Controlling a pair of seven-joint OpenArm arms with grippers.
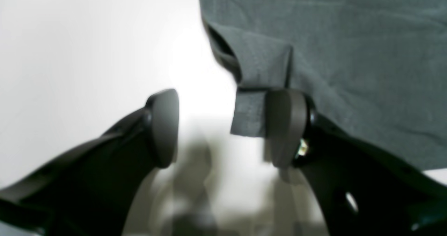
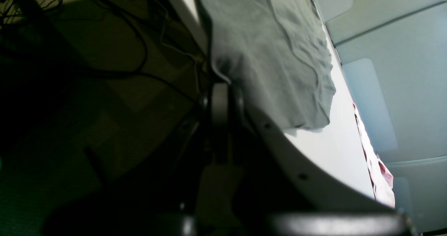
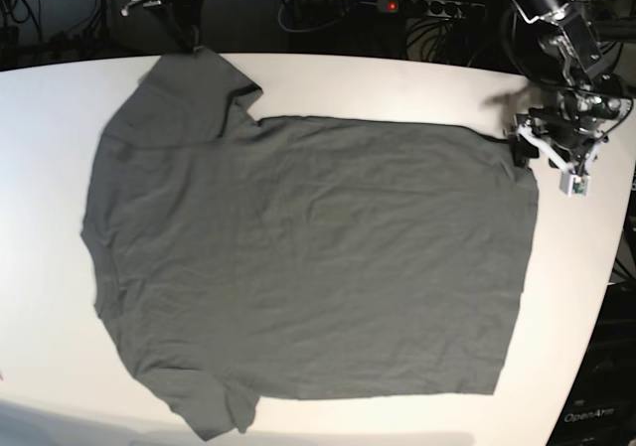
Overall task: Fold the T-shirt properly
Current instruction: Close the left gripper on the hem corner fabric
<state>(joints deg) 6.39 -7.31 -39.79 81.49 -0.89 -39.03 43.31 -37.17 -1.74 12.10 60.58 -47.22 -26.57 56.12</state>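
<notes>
T-shirt (image 3: 308, 257): spread flat on the white table (image 3: 397, 78).
Left hand (image 1: 223, 127): wide apart at the hem corner, one finger on the cloth.
Right hand (image 2: 220, 107): closed, pinching the sleeve at the table edge.

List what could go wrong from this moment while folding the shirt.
1. The open left gripper has one pad beside a small folded corner of the dark grey thin-fabric T-shirt; closing may catch only that flap.
2. The shut right gripper pinches the sleeve at the white table edge; pulling could drag cloth off.
</notes>
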